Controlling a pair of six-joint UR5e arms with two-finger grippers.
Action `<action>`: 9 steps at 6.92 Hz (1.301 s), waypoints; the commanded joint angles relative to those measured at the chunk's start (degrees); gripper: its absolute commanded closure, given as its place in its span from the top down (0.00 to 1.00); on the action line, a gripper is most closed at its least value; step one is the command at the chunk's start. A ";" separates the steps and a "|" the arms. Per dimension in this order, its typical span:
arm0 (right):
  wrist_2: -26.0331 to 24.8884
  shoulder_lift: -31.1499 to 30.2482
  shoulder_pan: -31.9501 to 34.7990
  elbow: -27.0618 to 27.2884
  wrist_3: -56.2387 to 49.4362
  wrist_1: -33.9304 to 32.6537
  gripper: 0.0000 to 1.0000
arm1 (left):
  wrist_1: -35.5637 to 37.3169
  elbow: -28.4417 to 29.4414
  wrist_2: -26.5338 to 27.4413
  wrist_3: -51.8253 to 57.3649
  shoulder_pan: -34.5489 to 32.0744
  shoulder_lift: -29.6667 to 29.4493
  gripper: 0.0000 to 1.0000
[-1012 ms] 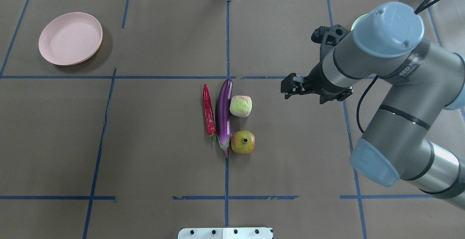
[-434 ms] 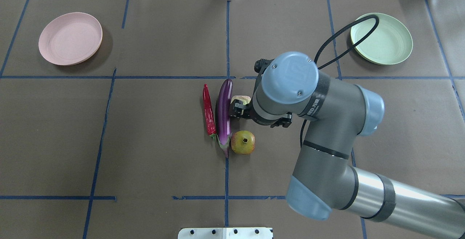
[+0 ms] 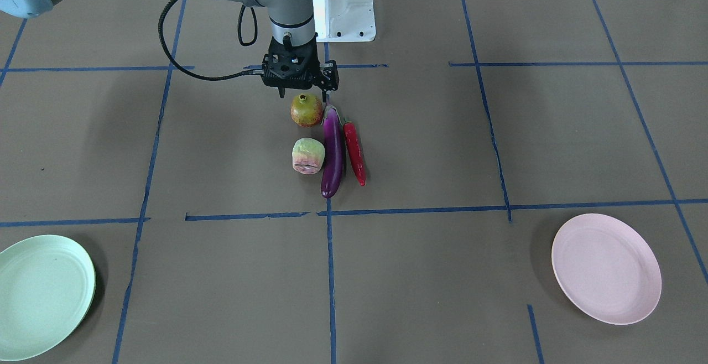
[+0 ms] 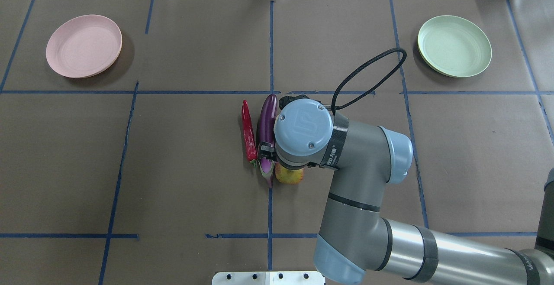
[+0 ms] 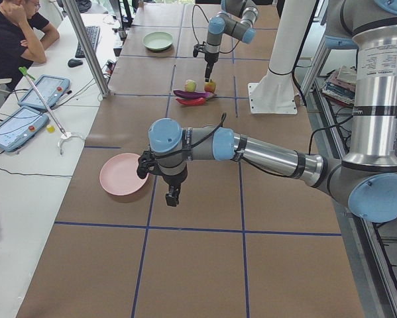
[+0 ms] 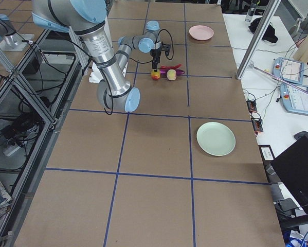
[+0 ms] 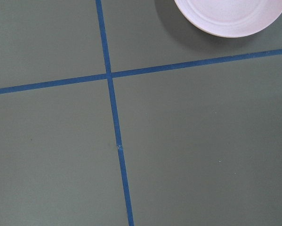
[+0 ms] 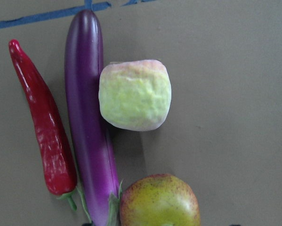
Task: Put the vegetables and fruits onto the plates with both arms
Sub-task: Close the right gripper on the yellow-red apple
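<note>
Eggplant (image 3: 333, 154): long, glossy purple, the centre landmark on the brown paper worktop (image 3: 442, 131).
Chili (image 3: 354, 152): slim, shiny red, touching the eggplant's one side.
Pale fruit (image 3: 308, 155): squat, matte green-pink, slit showing, against the eggplant's other side.
Pomegranate (image 3: 306, 110): round, yellow-red, by the eggplant's cap; mostly hidden overhead.
Right claw (image 3: 300, 92): black, above the pomegranate; fingers hard to see, wide open.
Left claw (image 5: 173, 197): well away from the eggplant, near the pink plate (image 5: 124, 174); cannot tell its opening.
Green plate (image 4: 454, 46): smooth plastic, far from the eggplant.

Brown table cover (image 4: 194, 168) with blue tape lines (image 4: 271, 46), perhaps paper
</note>
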 commanded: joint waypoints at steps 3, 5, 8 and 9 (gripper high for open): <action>-3.80 0.42 -2.24 -3.84 -0.78 0.18 0.99 | 0.00 0.09 -0.42 -0.25 0.00 0.09 1.00; -3.89 0.59 -2.24 -4.46 -0.78 0.44 0.99 | 0.00 0.01 -0.51 -0.25 0.09 0.00 1.00; -3.98 1.21 -2.59 -5.61 -0.78 1.05 0.99 | 0.00 -0.17 -0.51 -0.25 0.09 0.00 1.00; -4.07 1.12 -2.68 -6.39 -0.78 2.62 0.98 | 0.00 -0.17 -0.51 -0.25 0.09 0.00 1.00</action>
